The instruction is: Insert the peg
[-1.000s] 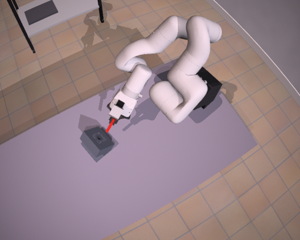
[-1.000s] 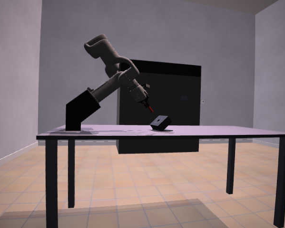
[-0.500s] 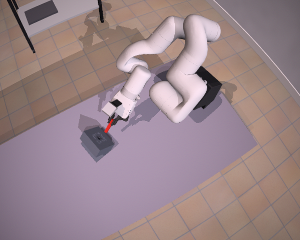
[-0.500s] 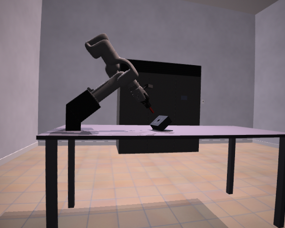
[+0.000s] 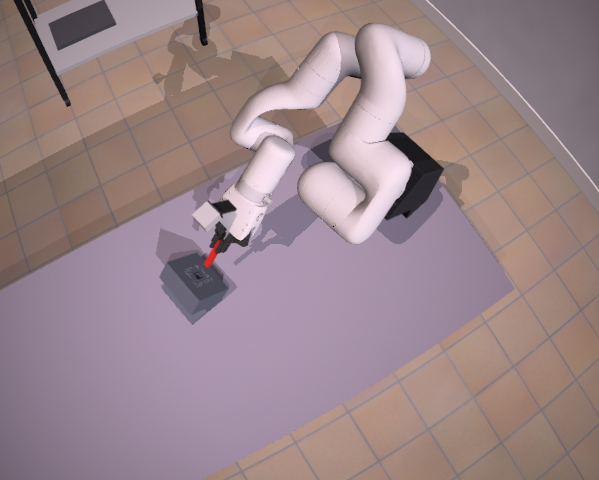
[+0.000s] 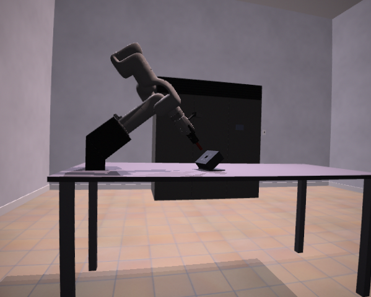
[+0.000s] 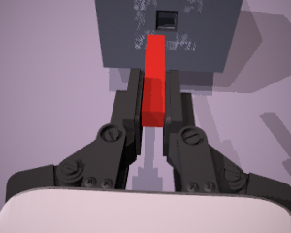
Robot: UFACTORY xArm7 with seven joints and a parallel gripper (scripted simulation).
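My gripper [image 7: 155, 100] is shut on a red square peg [image 7: 155, 78], which sticks out past the fingertips. The peg points at a dark grey block with a sloped panel [image 7: 171, 14]. The small square hole [image 7: 165, 19] lies just beyond the peg's tip, a little to the right of it. In the top view the peg [image 5: 211, 255] hangs just above the panel [image 5: 195, 280], its tip short of the hole [image 5: 198, 275]. In the exterior view the peg [image 6: 198, 146] is tilted down toward the block [image 6: 209, 159], with a small gap between them.
The block sits on a lilac table [image 5: 247, 330]. The arm's black base [image 5: 413, 175] stands at the table's back right. A dark cabinet [image 6: 207, 137] stands behind the table. A second table [image 5: 97, 25] is at the far left corner.
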